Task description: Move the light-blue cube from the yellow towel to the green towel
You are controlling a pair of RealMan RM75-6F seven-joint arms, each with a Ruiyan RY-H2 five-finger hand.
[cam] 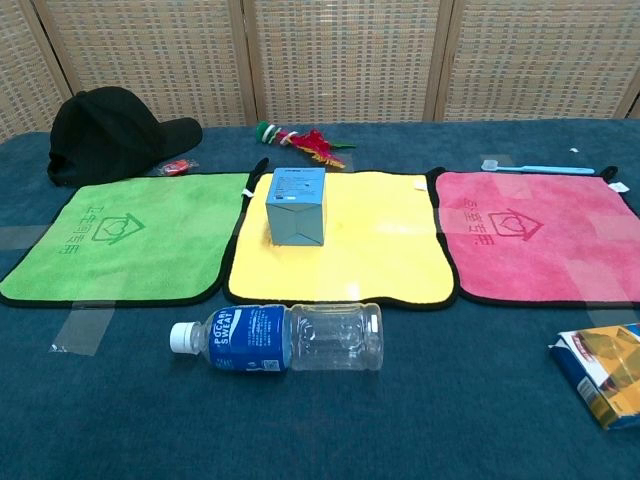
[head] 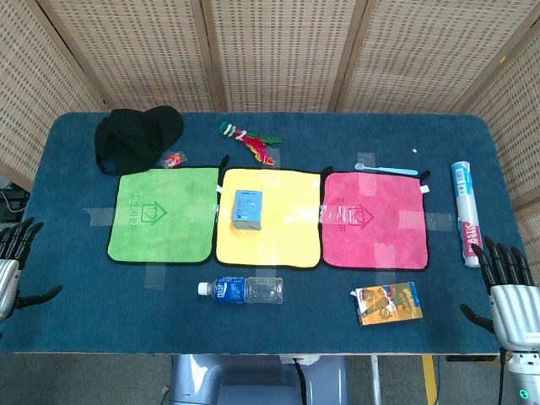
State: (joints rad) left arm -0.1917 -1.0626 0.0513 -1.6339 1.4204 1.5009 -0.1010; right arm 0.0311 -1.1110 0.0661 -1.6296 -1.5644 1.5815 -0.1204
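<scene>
The light-blue cube [head: 247, 209] [cam: 296, 206] stands upright on the yellow towel [head: 270, 240] [cam: 370, 255], toward that towel's left side. The green towel [head: 162, 215] [cam: 125, 250] lies flat just left of the yellow one, with nothing on it. My left hand [head: 15, 263] hovers at the table's left edge, fingers spread and holding nothing. My right hand [head: 509, 289] is at the front right corner, fingers spread upward and holding nothing. Both hands are far from the cube, and the chest view shows neither.
A pink towel [head: 375, 219] [cam: 540, 235] lies right of the yellow one. A plastic bottle [head: 243, 290] [cam: 285, 338] lies in front of the yellow towel. A black cap [head: 135, 139] [cam: 110, 130], a snack packet [head: 386, 302], a white roll [head: 464, 213], a toothbrush [head: 386, 170] and a colourful toy [head: 251, 142] are around.
</scene>
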